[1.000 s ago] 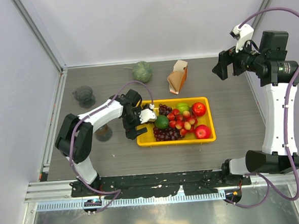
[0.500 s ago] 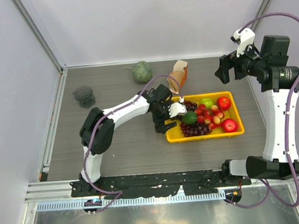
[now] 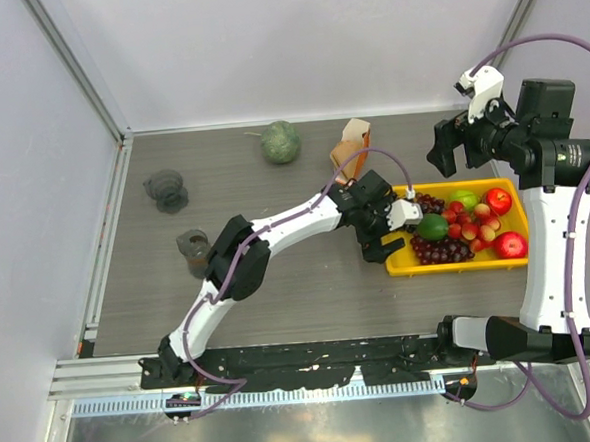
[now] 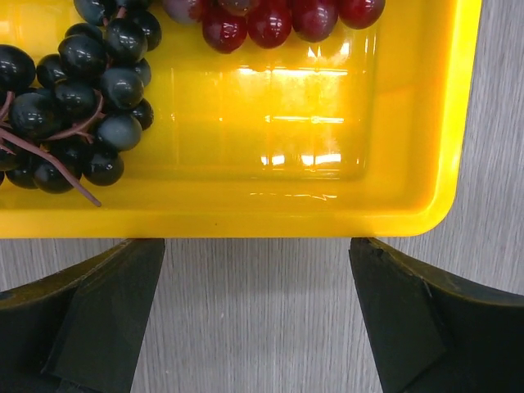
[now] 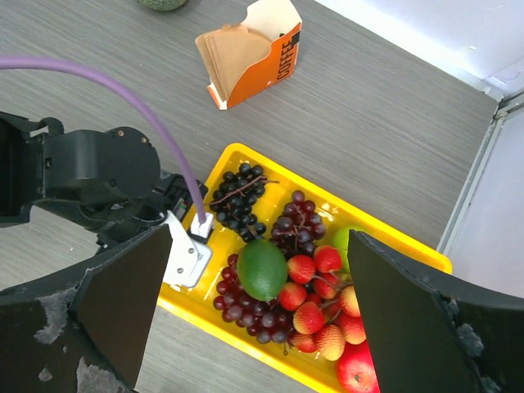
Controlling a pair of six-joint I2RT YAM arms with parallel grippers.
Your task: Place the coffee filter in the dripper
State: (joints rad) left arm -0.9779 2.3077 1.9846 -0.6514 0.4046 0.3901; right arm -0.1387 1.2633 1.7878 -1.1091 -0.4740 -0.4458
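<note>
1. Judging by its look, a coffee filter is feather-light, limp thin paper that creases and tears easily. None lies loose; the only ones seen are the stack of filters (image 5: 233, 51) upright in the pack (image 5: 282, 51), on the desk (image 3: 280, 302) behind the yellow tray (image 4: 246, 219).
2. The best hold is probably a gentle pinch on one top edge, peeling a single sheet off its neighbours.
3. The left tool (image 4: 255, 254) gapes empty at the tray's rim. The right tool (image 5: 258, 237) hangs high, spread wide, empty.
4. The dripper (image 3: 166, 189) sits well apart, at the desk's far left.

One tray (image 4: 311, 155), two red apples (image 3: 498, 201), one squash (image 3: 281, 142), one filter pack (image 3: 349, 150), one dripper (image 3: 166, 190), one jug (image 3: 194, 251).
</note>
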